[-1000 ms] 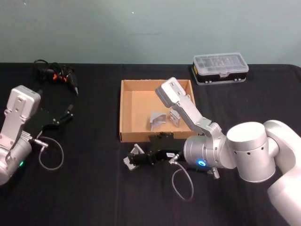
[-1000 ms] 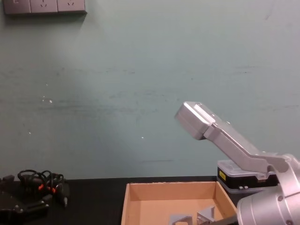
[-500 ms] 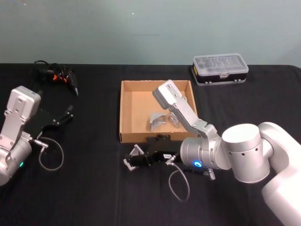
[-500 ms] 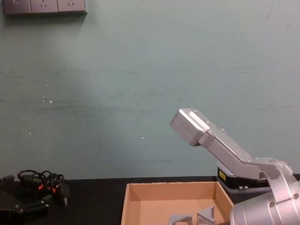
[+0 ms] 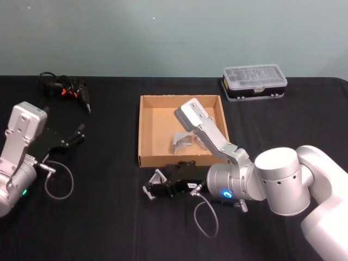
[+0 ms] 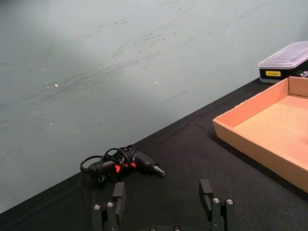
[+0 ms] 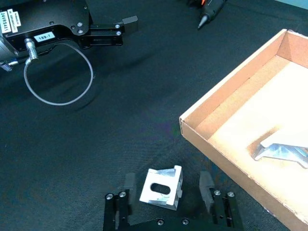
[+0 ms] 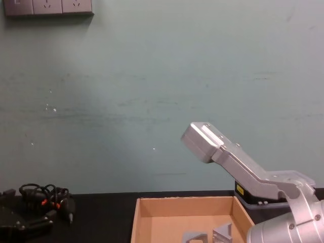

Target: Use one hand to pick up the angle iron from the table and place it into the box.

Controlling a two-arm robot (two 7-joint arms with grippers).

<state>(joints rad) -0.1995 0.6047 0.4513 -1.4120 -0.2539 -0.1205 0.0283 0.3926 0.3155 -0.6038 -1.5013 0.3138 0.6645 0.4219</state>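
A small silver angle iron [image 7: 162, 186] lies on the black table [image 5: 109, 217], just in front of the tan box [image 5: 182, 161]. My right gripper [image 7: 167, 184] is open and low over the table, with one black finger [image 7: 128, 185] on each side of the angle iron and a gap on both sides. From the head view, the right gripper [image 5: 153, 188] sits at the box's front left corner beside the angle iron [image 5: 158, 176]. Two more angle irons lie inside the box. My left gripper [image 6: 162, 192] is open and parked at the far left.
A clear-lidded tool case [image 5: 254, 80] stands behind the box at the right. A black tool with a coiled cable [image 5: 68, 89] lies at the back left. A loop of grey cable [image 5: 202, 216] hangs from my right wrist onto the table.
My right arm has shifted a little left and lower, bringing the open gripper closer around the angle iron. The angle iron and the left arm have not moved.
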